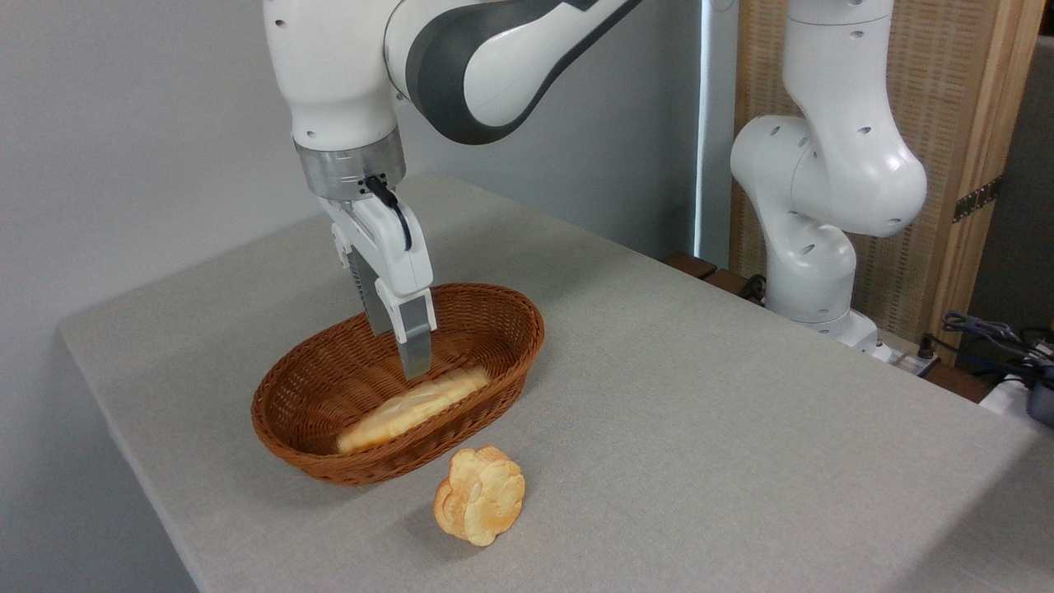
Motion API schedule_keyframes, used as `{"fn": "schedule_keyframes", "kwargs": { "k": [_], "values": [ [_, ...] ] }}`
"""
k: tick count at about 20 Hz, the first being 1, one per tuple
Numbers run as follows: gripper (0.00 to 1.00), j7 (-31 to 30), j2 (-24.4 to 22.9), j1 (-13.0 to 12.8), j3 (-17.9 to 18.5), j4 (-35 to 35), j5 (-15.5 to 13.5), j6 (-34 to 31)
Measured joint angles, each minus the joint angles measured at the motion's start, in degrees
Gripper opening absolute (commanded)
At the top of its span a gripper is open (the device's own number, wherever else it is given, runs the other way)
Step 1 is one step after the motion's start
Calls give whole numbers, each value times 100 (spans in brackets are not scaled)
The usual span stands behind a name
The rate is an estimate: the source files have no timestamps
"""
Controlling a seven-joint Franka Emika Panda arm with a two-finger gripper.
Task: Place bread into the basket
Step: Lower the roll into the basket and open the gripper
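Observation:
The reddish-brown wicker basket (522, 349) sits on the grey table. The long pale-golden bread (409, 409) lies flat inside it, along the near wall, its left end near the rim. My gripper (398, 352) hangs straight down over the basket's middle, just above the bread's middle. Its two fingers stand apart with nothing between them; the nearer fingertip (416, 367) is close above the loaf, and whether it touches cannot be told.
A small round lobed bun (479, 495) stands on edge on the table just in front of the basket. The arm's white base (811, 272) is at the back right, with cables (996, 338) beyond the table's right edge. The table's left edge is near the basket.

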Motion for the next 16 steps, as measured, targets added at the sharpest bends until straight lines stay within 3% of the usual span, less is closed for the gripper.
{"fn": "schedule_keyframes", "kwargs": {
  "k": [6, 16],
  "values": [
    [100, -5, 0, 37, 92, 233, 0, 23],
    [100, -7, -59, 84, 852, 577, 1, 24]
  ]
}}
